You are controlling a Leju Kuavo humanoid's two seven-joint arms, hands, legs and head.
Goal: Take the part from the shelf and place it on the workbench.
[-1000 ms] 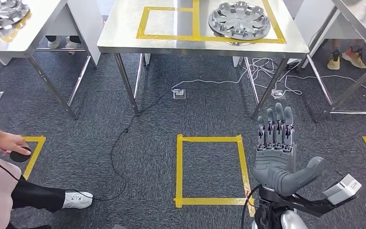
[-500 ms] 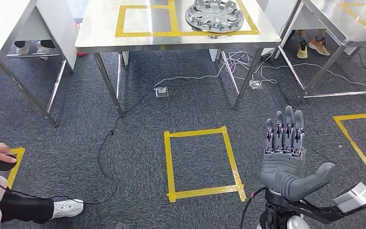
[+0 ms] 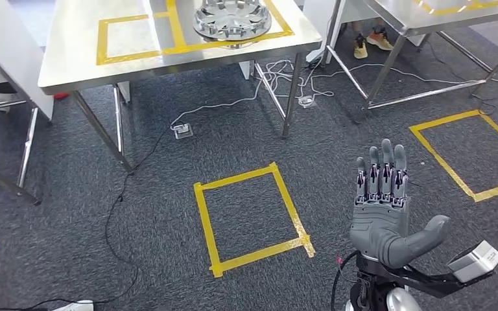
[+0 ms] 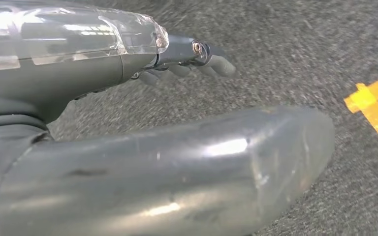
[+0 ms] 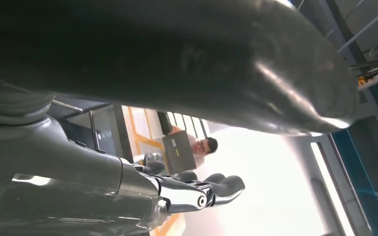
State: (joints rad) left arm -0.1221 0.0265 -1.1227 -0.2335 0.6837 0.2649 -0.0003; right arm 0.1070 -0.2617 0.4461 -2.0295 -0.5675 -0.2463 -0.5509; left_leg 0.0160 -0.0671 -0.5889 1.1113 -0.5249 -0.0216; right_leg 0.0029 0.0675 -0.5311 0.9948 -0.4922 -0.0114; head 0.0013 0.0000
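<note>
With the right hand (image 3: 382, 214) raised, fingers spread and holding nothing, and the left hand (image 4: 187, 61) hanging loose over the carpet, the wheel cover (image 3: 232, 18) sits on the worktop (image 3: 78, 65); walking risks snagging floor cables (image 3: 142, 162).

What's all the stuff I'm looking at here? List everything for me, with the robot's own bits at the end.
Wheel cover: one, silver, on the steel table, inside a yellow tape outline.
Steel table: one, silver, far side of the floor, centre-left.
Second steel table: one, silver, far right, partly in view.
Tape square: one, yellow, on the carpet in the middle.
Tape outline: one, yellow, on the carpet to the right.
Cables: several, white and black, under and beside the table.
Floor socket boxes: two, grey, on the carpet under the table.
Shoes: a pair, orange-tan, behind the tables.
Carpet: dark grey.
Right hand: one, grey, raised, palm up, holding nothing.
Left hand: one, grey, over the carpet, holding nothing.
</note>
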